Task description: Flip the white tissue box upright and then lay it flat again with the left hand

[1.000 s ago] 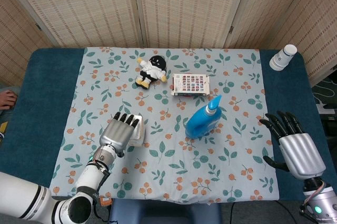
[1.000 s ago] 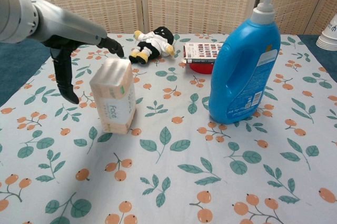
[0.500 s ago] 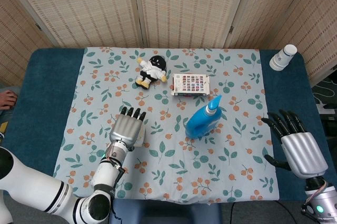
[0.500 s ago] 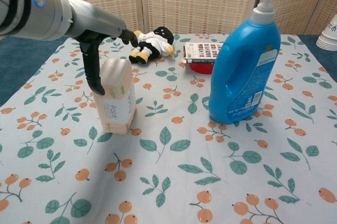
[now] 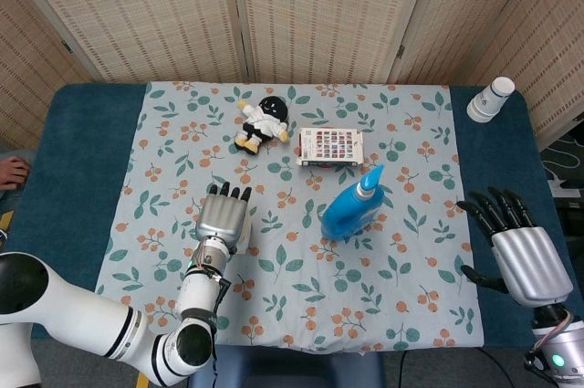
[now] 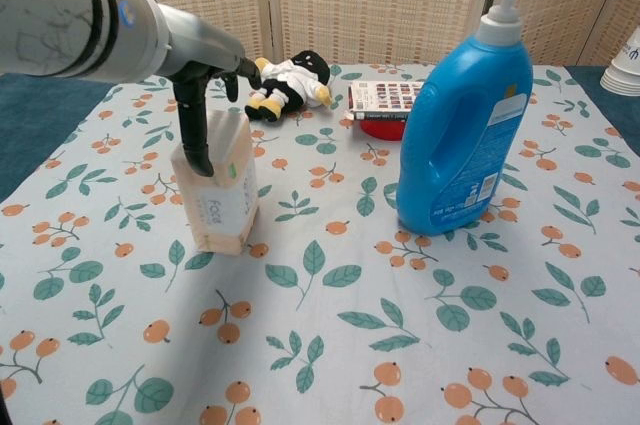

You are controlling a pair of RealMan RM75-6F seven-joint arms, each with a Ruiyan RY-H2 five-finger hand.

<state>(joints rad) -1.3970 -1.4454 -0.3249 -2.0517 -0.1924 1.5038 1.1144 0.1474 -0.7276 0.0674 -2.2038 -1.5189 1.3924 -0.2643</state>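
Note:
The white tissue box (image 6: 220, 190) stands upright on the floral cloth at the left; in the head view only a sliver of it (image 5: 245, 235) shows beside my hand. My left hand (image 6: 205, 60) (image 5: 222, 216) lies over the top of the box, fingers stretched out beyond it. Its thumb (image 6: 197, 135) hangs down against the box's near upper face. The fingers are not wrapped around the box. My right hand (image 5: 520, 258) hovers open with spread fingers over the table's right edge, far from the box.
A blue pump bottle (image 6: 462, 125) (image 5: 351, 207) stands upright right of the box. Behind lie a plush toy (image 6: 290, 83) (image 5: 263, 123) and a patterned flat box on a red item (image 6: 388, 100) (image 5: 330, 146). Stacked paper cups (image 5: 491, 99) sit at the far right corner.
My left hand has moved right, from beside the box to over its top, with the thumb now on its near face. The box still stands upright. The right hand barely moved.

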